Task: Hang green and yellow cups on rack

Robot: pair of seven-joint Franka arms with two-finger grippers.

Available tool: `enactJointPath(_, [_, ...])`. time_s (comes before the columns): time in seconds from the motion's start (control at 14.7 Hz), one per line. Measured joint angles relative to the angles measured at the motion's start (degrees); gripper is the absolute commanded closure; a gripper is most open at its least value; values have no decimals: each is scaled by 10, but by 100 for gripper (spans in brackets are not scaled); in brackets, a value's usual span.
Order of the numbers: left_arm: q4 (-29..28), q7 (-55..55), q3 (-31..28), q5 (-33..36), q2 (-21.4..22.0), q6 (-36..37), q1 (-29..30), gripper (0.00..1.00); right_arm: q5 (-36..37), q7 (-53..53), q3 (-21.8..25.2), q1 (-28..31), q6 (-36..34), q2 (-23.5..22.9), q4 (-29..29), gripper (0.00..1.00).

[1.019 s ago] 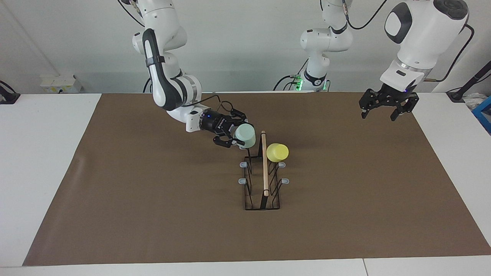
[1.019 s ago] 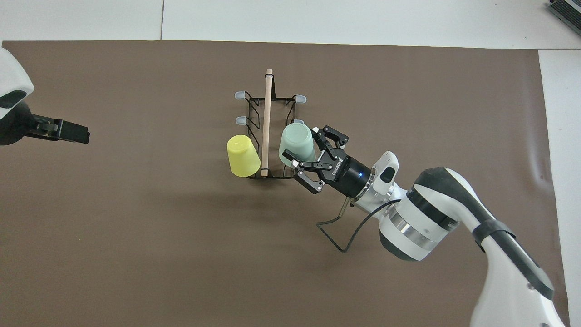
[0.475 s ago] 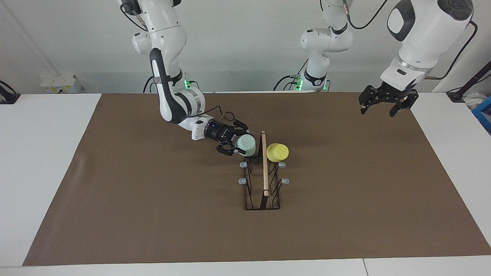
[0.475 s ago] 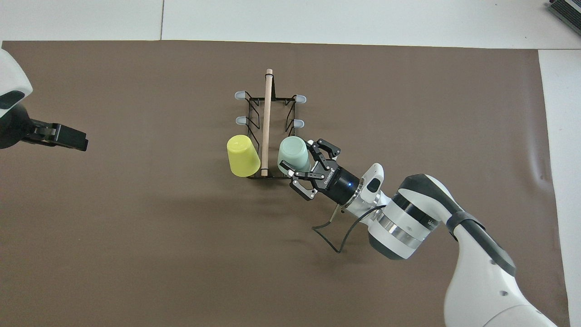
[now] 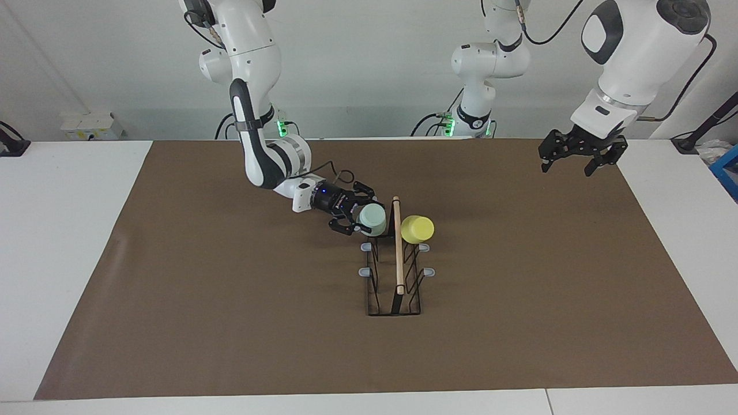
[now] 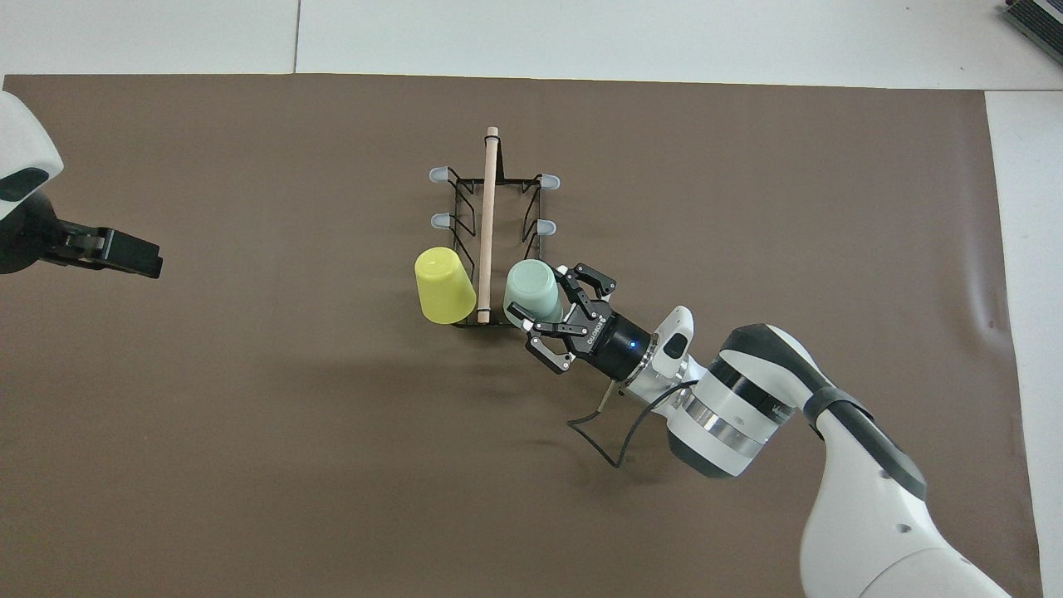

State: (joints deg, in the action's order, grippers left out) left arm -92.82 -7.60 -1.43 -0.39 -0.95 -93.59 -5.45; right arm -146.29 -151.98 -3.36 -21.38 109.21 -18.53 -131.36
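The black wire rack (image 5: 398, 259) with a wooden rod on top stands mid-table; it also shows in the overhead view (image 6: 488, 199). The yellow cup (image 5: 417, 229) hangs on the rack's prong nearest the robots, on the left arm's side, seen in the overhead view too (image 6: 444, 285). My right gripper (image 5: 362, 218) is opening to let go of the pale green cup (image 5: 372, 217) at the matching prong on the right arm's side; the overhead view shows this gripper (image 6: 544, 295) and cup (image 6: 531, 286). My left gripper (image 5: 576, 158) waits open in the air over the mat's side, also seen in the overhead view (image 6: 124, 253).
A brown mat (image 5: 230, 300) covers the table. Several grey-tipped prongs (image 6: 546, 226) on the rack stand bare. The right arm's cable (image 6: 610, 432) loops over the mat beside its wrist.
My right gripper has brought the green cup down and toward the robots, to the rack's nearest prong. The left gripper has barely moved.
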Motion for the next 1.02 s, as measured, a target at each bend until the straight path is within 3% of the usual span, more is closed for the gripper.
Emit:
enactJointPath(0.34, [0,0,0,0,0,0,0,0,0,2,-1,0,25,0,-7,0])
enactJointPath(0.68, [0,0,0,0,0,0,1,0,8,7,0,1,92,-3,-10,0])
enactJointPath(1.02, [0,0,0,0,0,0,1,0,102,7,2,40,129,-4,-21,0])
